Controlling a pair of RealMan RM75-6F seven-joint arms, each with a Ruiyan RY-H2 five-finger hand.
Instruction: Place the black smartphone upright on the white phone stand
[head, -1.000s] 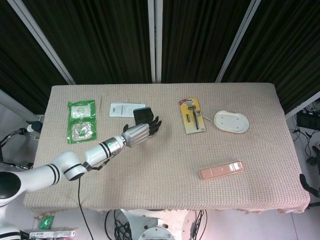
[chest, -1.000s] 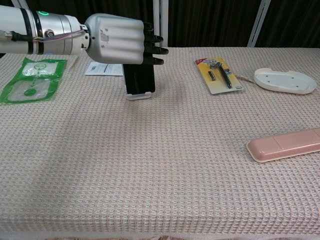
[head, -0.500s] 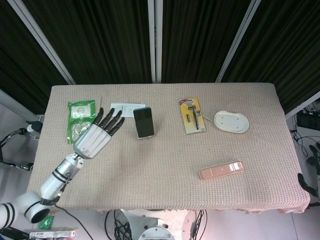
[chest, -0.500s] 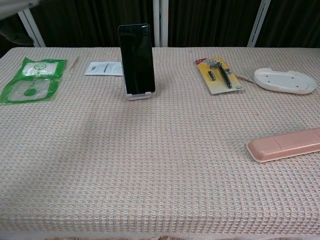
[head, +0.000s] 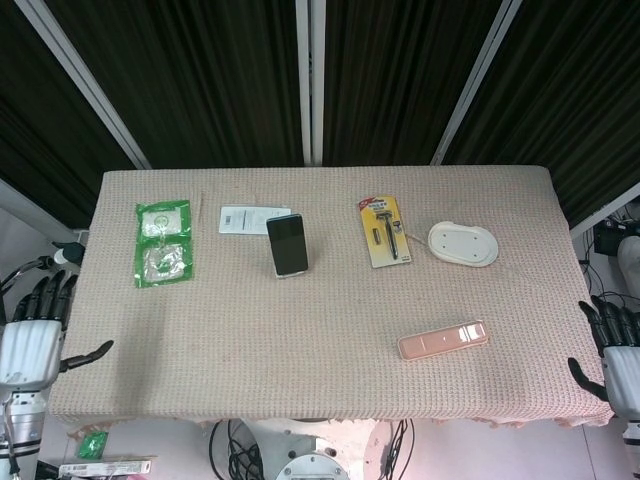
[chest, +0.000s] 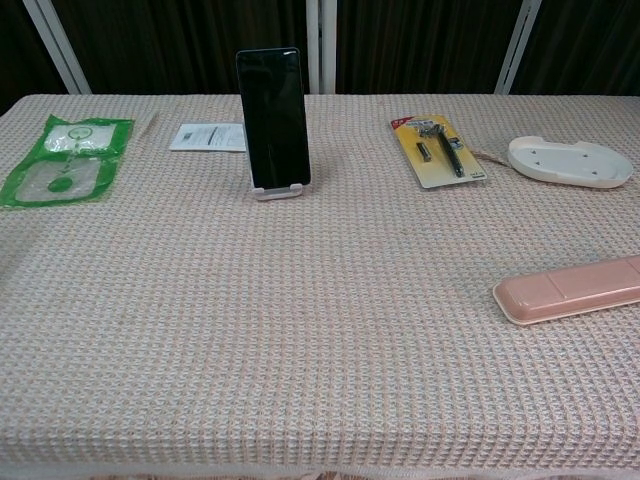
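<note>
The black smartphone (chest: 272, 117) stands upright on the white phone stand (chest: 279, 191), beside a white leaflet (chest: 208, 137) on the table (chest: 300, 330). The left hand (head: 32, 337) and right hand (head: 618, 355) hang off the table's side edges, fingers spread, holding nothing.

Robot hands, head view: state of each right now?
Left robot hand: open, fingers spread, holding nothing, off the table's left edge.
Right robot hand: open, empty, beyond the table's right edge.
</note>
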